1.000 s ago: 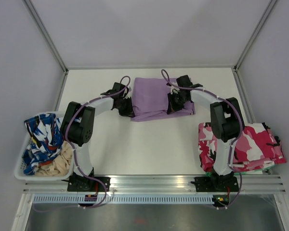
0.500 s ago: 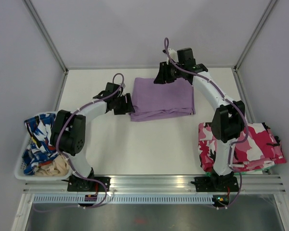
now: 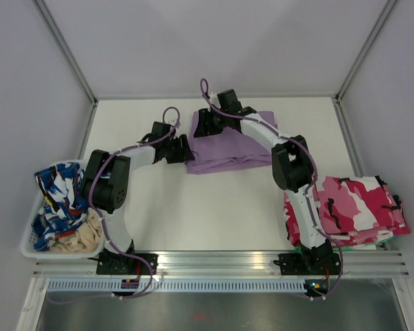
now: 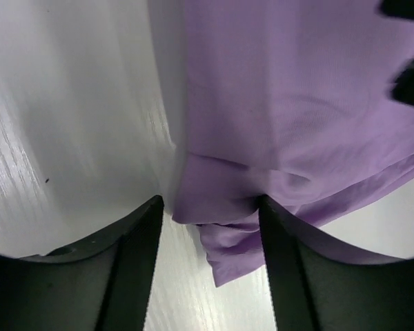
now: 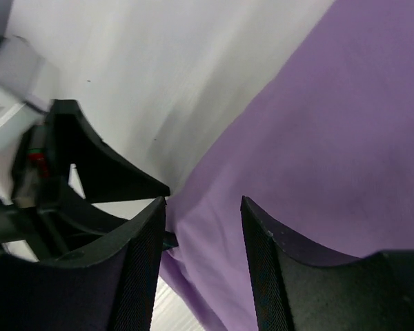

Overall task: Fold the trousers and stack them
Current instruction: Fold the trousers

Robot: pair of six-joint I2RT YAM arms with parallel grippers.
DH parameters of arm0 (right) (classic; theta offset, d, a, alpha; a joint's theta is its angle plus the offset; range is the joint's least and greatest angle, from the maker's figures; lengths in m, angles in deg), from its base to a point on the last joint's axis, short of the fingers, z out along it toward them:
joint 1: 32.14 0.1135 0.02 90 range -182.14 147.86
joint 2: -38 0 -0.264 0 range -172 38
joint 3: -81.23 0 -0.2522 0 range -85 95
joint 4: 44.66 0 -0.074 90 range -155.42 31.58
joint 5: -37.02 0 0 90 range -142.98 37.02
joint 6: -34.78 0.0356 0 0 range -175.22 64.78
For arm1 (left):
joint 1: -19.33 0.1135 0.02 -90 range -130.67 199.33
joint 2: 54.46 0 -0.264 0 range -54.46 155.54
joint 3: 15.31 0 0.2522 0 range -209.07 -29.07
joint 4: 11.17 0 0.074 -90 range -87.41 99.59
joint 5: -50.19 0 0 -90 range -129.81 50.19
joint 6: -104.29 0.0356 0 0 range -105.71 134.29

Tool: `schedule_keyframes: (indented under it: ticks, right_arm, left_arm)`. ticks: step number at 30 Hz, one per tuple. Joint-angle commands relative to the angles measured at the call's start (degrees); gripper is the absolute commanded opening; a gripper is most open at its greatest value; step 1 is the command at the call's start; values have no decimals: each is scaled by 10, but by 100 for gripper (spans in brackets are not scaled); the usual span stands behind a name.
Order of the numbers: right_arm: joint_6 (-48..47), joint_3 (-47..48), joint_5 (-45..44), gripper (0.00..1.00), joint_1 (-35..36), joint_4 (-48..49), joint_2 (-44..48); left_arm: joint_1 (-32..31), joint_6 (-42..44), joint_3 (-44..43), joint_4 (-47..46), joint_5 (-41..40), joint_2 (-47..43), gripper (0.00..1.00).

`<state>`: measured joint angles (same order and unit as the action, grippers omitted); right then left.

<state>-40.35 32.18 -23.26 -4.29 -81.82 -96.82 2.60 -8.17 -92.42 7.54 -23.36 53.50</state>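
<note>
Lilac folded trousers (image 3: 234, 148) lie long axis left-to-right; left and right jaws stand apart.

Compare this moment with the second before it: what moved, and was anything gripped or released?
Both hands released the trousers and opened. The right hand swung from their right side round the far edge to the far-left corner; the left hand backed slightly to the left edge. The folded trousers, camouflage garment and basket stayed put.
</note>
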Motion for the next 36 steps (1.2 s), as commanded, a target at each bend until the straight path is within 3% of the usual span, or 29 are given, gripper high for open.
schedule_keyframes:
  ticks: [1, 5, 9, 15, 19, 28, 31, 34, 35, 36]
  right_arm:
    - [41, -1, -3, 55, -7, 61, -33]
    - [60, 10, -38, 55, -4, 70, -61]
    - [74, 59, -71, 55, 0, 43, -97]
    - [103, 62, -91, 54, 8, 40, -126]
    - [117, 63, -123, 53, 8, 39, -126]
    - [139, 74, -111, 53, 9, 61, -110]
    - [120, 77, -94, 55, 8, 60, -80]
    - [83, 79, -91, 61, 6, 50, -35]
    - [70, 79, -94, 68, 5, 42, -22]
    - [60, 78, -105, 72, 4, 28, 7]
  left_arm:
    - [9, 11, -5, -46, 35, 26, 61]
    - [9, 14, -1, -78, 57, 30, 51]
    - [13, 22, 11, -76, 60, 22, 21]
    - [24, 27, 25, -56, 68, -8, 5]
    - [24, 29, 49, -31, 82, -50, 2]
    - [24, 41, 123, -14, 90, -110, 3]
    - [24, 41, 119, -7, 87, -117, 9]
    - [25, 42, 98, 18, 69, -134, 34]
    - [26, 44, 81, 36, 59, -139, 52]
    - [28, 45, 70, 44, 57, -150, 59]
